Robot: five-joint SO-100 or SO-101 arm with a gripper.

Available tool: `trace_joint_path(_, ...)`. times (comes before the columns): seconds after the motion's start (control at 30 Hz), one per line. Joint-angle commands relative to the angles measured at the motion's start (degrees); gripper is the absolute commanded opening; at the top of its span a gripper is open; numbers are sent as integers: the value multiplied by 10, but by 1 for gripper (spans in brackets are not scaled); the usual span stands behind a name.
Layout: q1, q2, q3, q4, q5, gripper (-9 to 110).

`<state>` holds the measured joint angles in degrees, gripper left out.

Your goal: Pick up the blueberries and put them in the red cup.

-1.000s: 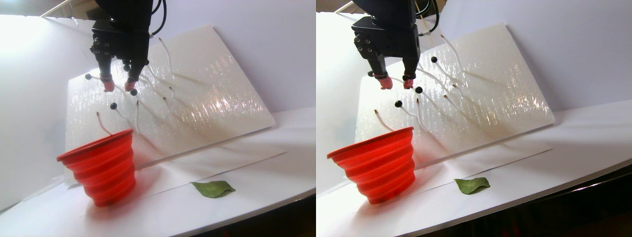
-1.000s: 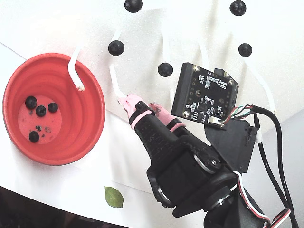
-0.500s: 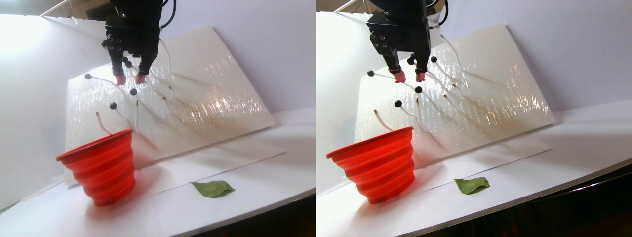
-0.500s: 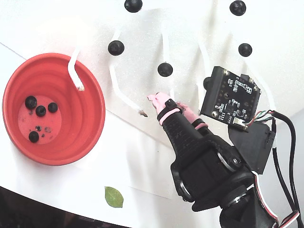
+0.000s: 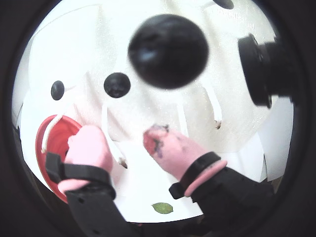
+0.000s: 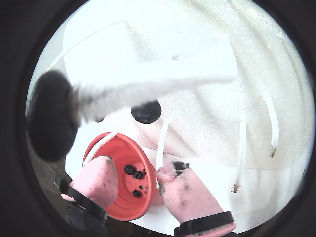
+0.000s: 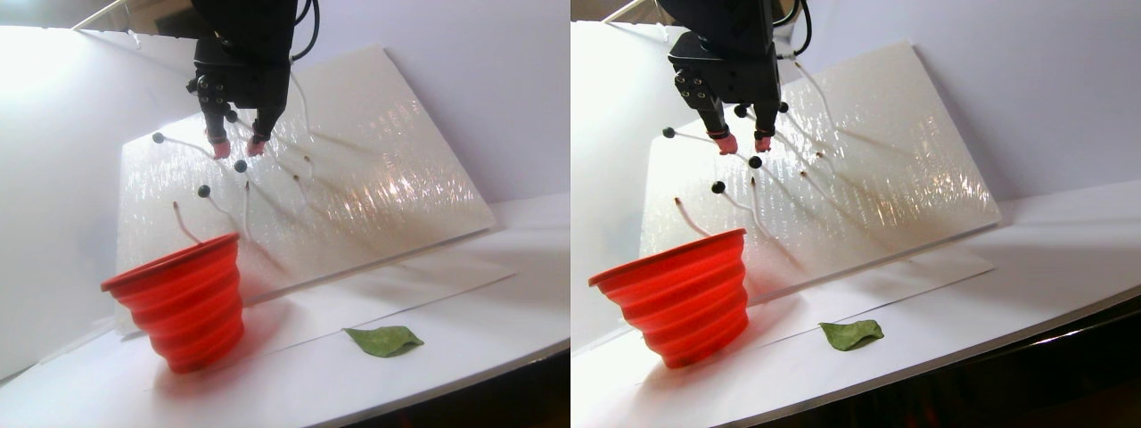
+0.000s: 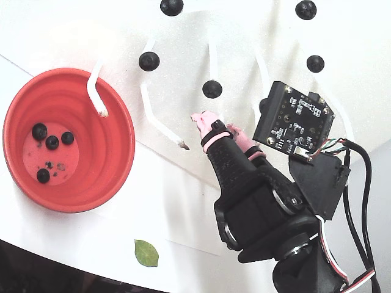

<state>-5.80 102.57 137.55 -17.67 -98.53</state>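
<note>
Blueberries [image 8: 52,142] lie in two places: four sit on the flat bottom of the red cup [image 8: 116,152] at the left of the fixed view, and the rest perch on the tips of white stalks [image 8: 156,116] sticking out of a tilted white board [image 7: 383,160] behind it. Nearest the stereo camera, a green leaf [image 7: 385,340] lies on the white table [image 7: 463,348] at lower centre, with the cup standing to its left, just in front of the board's lower edge. Farther back, in the upper left of that picture, the gripper [image 7: 238,147] hangs in front of the board among the berries. Its pink-capped fingers [image 5: 91,148] are spread apart with nothing between them; in a wrist view one berry [image 5: 168,51] looms close to the camera, at upper centre.
</note>
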Motion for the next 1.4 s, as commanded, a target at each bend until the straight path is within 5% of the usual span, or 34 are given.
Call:
trace_joint_path(0.0,-13,-2,-62,-23,0,16)
trace_joint_path(1.37,-18,-121,-142,-99,0,17)
